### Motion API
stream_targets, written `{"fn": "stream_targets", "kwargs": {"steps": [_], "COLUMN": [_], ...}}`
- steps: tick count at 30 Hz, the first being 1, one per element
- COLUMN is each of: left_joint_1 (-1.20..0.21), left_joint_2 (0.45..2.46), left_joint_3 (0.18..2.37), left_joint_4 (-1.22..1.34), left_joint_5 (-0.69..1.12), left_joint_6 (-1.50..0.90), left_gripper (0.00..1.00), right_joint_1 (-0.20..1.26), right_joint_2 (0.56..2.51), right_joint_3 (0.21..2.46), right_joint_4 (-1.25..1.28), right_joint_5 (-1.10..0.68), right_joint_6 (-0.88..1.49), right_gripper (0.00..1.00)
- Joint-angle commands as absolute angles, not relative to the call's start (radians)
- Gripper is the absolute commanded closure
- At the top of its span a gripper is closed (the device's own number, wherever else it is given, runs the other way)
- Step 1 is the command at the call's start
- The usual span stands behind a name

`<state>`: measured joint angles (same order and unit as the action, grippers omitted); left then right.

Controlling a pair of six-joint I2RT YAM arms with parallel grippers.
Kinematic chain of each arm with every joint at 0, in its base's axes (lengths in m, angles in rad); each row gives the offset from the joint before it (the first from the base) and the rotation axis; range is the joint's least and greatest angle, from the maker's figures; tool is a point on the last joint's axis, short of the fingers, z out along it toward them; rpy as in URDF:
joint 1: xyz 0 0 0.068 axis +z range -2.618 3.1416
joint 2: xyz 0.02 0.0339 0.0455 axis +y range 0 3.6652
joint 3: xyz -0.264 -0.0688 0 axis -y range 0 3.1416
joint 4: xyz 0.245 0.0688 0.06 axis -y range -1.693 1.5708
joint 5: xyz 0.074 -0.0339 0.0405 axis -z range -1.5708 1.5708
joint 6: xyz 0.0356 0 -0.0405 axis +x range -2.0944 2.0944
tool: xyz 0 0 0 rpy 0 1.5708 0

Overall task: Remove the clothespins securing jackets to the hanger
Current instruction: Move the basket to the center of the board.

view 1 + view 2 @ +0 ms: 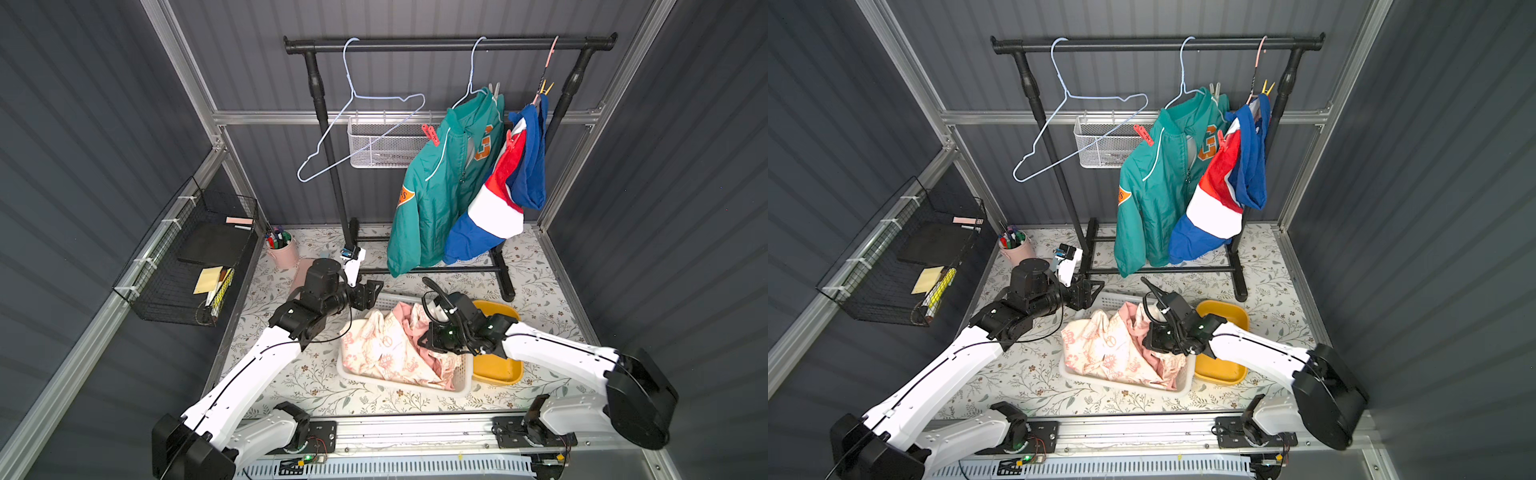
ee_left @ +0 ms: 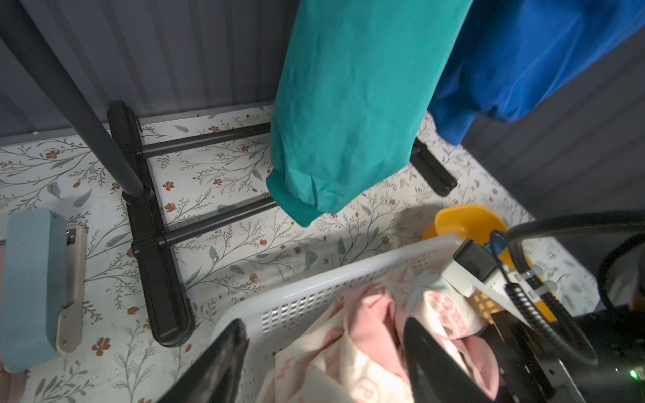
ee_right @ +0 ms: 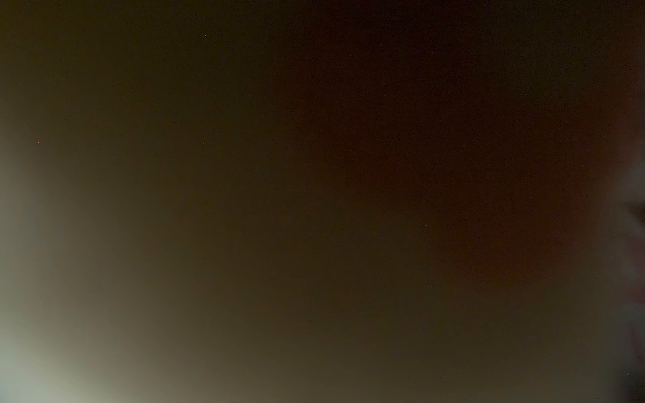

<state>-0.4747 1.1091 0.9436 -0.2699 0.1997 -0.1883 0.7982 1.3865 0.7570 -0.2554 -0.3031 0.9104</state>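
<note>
Hanging, top view: teal jacket (image 1: 440,187) and colour-block jacket (image 1: 498,208), each pegged so it can't slide off its hanger. A red clothespin (image 1: 431,135) clamps the teal shoulder. Cream jacket (image 1: 382,345) sits in the white basket (image 1: 464,380); right tool (image 1: 428,338) is buried in it, clenched, on what I can't tell. Left wrist: left tool (image 2: 324,322) released above the basket. Right wrist: dark, probably lens against cloth.

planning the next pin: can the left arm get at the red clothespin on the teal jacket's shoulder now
Probably yes: the left hand is open and empty, and the red clothespin juts clear of the teal jacket with nothing before it, though high up.
</note>
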Motion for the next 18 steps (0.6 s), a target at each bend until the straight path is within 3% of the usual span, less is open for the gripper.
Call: {"fn": "stream_targets", "kwargs": {"steps": [1,6,9,18], "left_joint_1": [-0.51,-0.562,-0.585,-0.648], "left_joint_2": [1.156,1.238,1.272,1.371], "left_joint_3": [0.916,0.905,0.899,0.744], "left_joint_4": [-0.29,-0.295,-0.281,-0.054], "left_joint_5": [0.26,0.279,0.273,0.307], "left_joint_6": [-0.184,-0.207,-0.227,-0.4], "left_gripper": [0.46,0.68,0.75,0.83], "right_joint_1": [0.793,0.781,0.76,0.698], "right_joint_2": [1.423,1.476,1.509,1.593], "right_joint_3": [0.751,0.821,0.852,0.924], "right_joint_4": [-0.326,-0.407,-0.422,-0.408], "right_joint_5": [-0.215,-0.103,-0.09,-0.134], "right_joint_6": [0.96,0.906,0.864,0.76], "right_gripper": [1.0,1.0,1.0,0.99]}}
